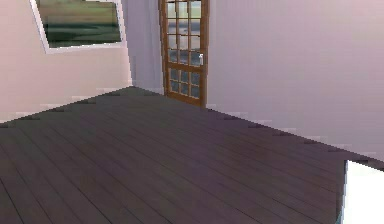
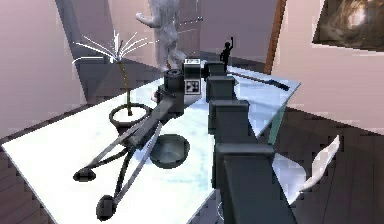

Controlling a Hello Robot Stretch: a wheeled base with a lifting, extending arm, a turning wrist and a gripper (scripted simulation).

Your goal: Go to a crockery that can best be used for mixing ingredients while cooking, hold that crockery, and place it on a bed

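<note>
Floor: dark wooden boards [image 1: 150, 150] run across the forward view to the walls.
Door: a wooden door with glass panes [image 1: 185, 50] stands in the far corner of the forward view, between a pink wall and a pale lilac one.
Framed picture: it [image 1: 80, 22] hangs on the pink wall at the forward view's upper left.
White edge: a pale white shape [image 1: 362, 195] shows at the forward view's lower right corner; I cannot tell what it is.
Table: a light, marbled table [image 2: 60, 140] lies under the arm in the arm side view.
Arm: the dark square bar [image 2: 240, 150] rises from the bottom edge and reaches out over the table, with two white marked squares [image 2: 190, 78] at its far end.
Gripper: the gripper [image 2: 95, 190] slants down to the left over the table, its thin fingers [image 2: 120, 152] ending near the table's near edge. It is open and holds nothing.
Bowl: a dark grey round bowl [image 2: 172, 152] sits on the table just right of the fingers, between them and the arm.
Plant: a dark pot [image 2: 124, 113] with white spiky leaves stands farther back on the table.
Statue: a grey statue [image 2: 163, 25] rises behind the marked squares.
Figurine: a small black figure [image 2: 228, 52] stands at the table's far part.
Chair: a white chair [image 2: 322, 165] stands beside the table at the arm side view's right.
Wall picture: a dark framed one [image 2: 350, 22] hangs at the upper right.
</note>
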